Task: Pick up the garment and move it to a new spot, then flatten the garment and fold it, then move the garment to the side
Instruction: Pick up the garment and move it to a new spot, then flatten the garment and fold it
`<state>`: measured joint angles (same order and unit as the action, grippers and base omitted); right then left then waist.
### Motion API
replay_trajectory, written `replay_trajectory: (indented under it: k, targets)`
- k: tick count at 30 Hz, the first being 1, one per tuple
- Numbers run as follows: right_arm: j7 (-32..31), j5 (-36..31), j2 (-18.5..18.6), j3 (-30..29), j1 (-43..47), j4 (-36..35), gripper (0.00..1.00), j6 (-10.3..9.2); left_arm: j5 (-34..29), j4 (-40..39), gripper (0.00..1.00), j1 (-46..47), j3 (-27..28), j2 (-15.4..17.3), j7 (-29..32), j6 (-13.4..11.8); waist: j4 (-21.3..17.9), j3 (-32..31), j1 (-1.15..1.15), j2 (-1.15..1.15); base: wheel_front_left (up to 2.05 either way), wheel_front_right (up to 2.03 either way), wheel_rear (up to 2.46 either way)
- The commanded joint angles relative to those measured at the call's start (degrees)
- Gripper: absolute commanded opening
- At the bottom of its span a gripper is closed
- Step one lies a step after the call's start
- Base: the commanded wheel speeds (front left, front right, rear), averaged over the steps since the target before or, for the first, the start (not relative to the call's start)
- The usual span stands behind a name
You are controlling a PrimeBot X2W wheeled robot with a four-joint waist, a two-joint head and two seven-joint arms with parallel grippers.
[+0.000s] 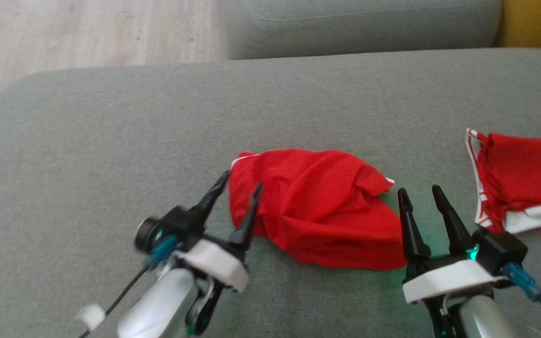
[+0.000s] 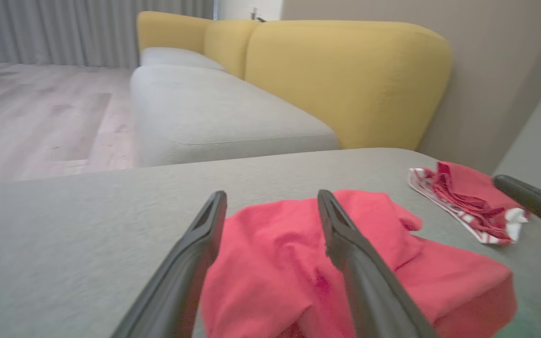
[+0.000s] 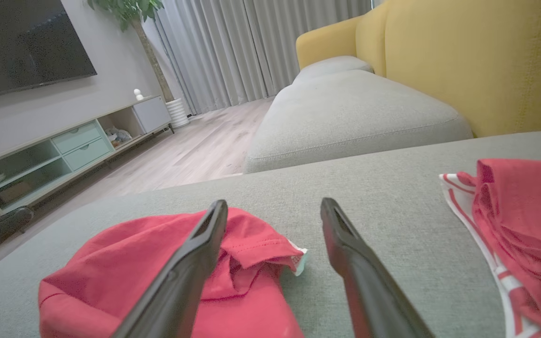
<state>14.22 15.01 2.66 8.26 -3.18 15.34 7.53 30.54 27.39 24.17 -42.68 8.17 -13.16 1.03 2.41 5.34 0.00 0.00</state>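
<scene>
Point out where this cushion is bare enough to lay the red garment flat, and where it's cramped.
Widest bare patch: the grey cushion left of the crumpled red garment, out to its rounded edge. A bare band runs behind the garment, up to the next cushion. Cramped: the right, where the right hand sits in the gap before the red-and-white garment.

head: from above, tilted down, close over grey cushion (image 1: 111, 141) | left wrist: low over cushion, facing yellow backrest (image 2: 345, 80) | right wrist: equally low, facing likewise from further right | shared by all three: red garment (image 1: 313, 206)
</scene>
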Motion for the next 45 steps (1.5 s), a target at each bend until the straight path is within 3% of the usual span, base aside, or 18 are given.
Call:
replay_trajectory:
  k: [1, 5, 9, 20, 33, 43, 44, 45]
  targets:
    - [0.8, -0.5, 0.2, 1.0, -0.1, -1.9, 1.0, -0.04, 0.8, -2.5, 1.0, -0.6, 3.6, 1.3, -1.1, -1.3, 1.4, -0.8, 0.0, 0.0, 0.0, 0.0, 0.0]
    - [0.8, -0.6, 0.2, 1.1, 0.4, -1.8, 1.0, -0.04, 1.8, -5.1, 1.0, -5.7, 7.6, 2.1, -1.7, -3.8, 2.1, -1.1, 0.0, 0.0, 0.0, 0.0, 0.0]
    - [0.8, -0.7, 0.2, 1.2, 0.5, -1.8, 1.0, -0.04, 0.9, -7.7, 1.0, -8.8, 10.1, 1.9, -1.8, -4.4, 2.2, -1.2, 0.0, 0.0, 0.0, 0.0, 0.0]
    - [0.8, -2.3, 0.2, 1.0, -1.5, -0.5, 1.0, -0.04, -2.5, -8.3, 1.0, -9.2, 12.3, -0.5, -1.8, -2.4, 1.6, -0.4, 0.0, 0.0, 0.0, 0.0, 0.0]
    - [-8.4, -6.6, 0.3, 1.7, -9.9, 13.1, 1.0, -0.04, -4.2, -5.9, 1.0, -9.2, 13.2, -2.6, -1.8, -0.2, 5.1, 1.5, 0.0, 0.0, 0.0, 0.0, 0.0]
    - [-7.4, -9.1, 0.8, 0.8, -14.9, 19.8, 1.0, -0.04, -5.5, -5.0, 1.0, -9.1, 14.3, -3.8, -1.8, 0.8, 6.8, 2.3, 0.0, 0.0, 0.0, 0.0, 0.0]
    - [-7.1, -9.4, 0.9, 0.8, -15.3, 20.3, 0.54, -0.04, -5.6, -4.9, 1.0, -9.1, 14.4, -3.9, -1.8, 0.9, 6.8, 2.2, 0.0, 0.0, 0.0, 0.0, 0.0]
    - [-6.4, -9.8, 1.0, 0.7, -15.7, 20.7, 0.02, -0.04, -5.7, -4.8, 1.0, -9.2, 14.6, -3.9, -1.8, 0.9, 6.8, 2.1, 0.0, 0.0, 0.0, 0.0, 0.0]
